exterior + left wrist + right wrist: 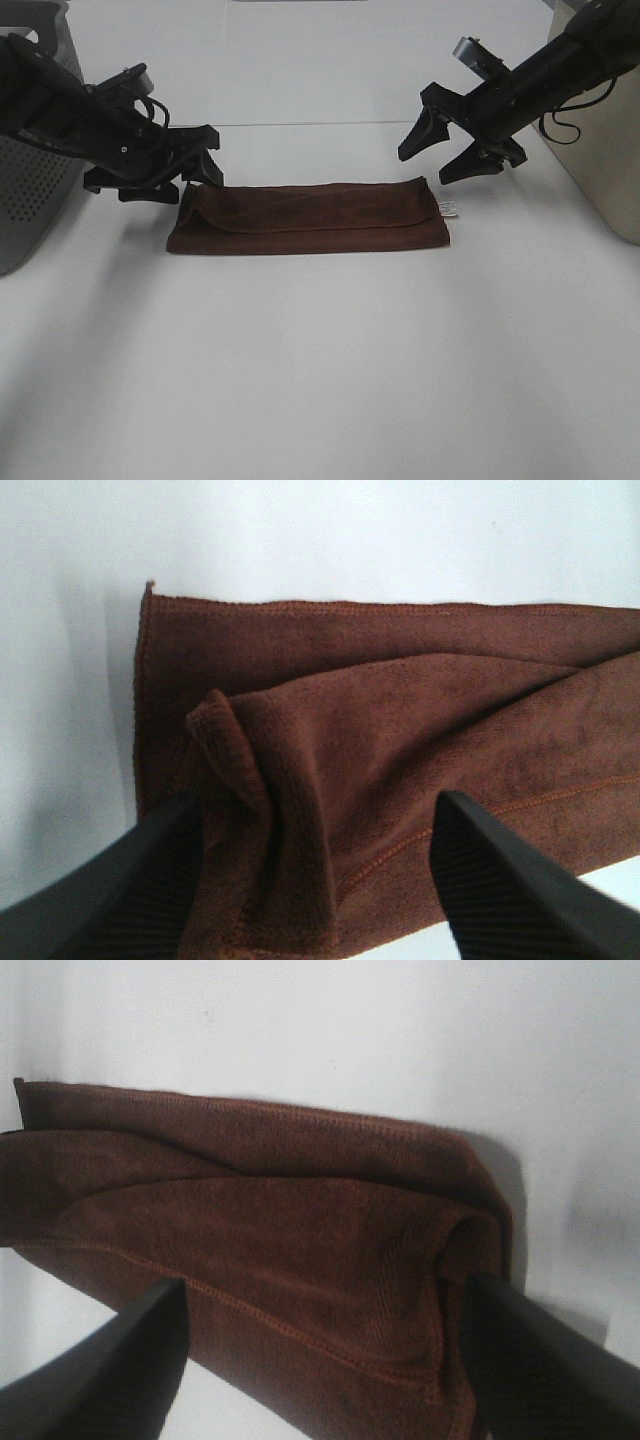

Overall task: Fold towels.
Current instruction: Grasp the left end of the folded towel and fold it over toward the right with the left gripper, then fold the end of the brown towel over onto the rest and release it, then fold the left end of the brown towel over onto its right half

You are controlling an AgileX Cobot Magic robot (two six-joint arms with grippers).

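Observation:
The dark reddish-brown towel [305, 218] lies folded into a long strip on the white table, with its small white tag [449, 209] at the right end. My left gripper [185, 170] is open and hangs just over the towel's left end, holding nothing. In the left wrist view the towel [400, 730] shows a rumpled fold between the open fingers [150, 870]. My right gripper [425, 168] is open and empty, a little above and behind the right end. In the right wrist view the towel [280, 1220] lies below the spread fingers [530, 1350].
A grey perforated basket [30, 190] stands at the left edge, beside the left arm. A beige container [610, 170] stands at the right edge, behind the right arm. White tabletop [320, 380] stretches in front of the towel.

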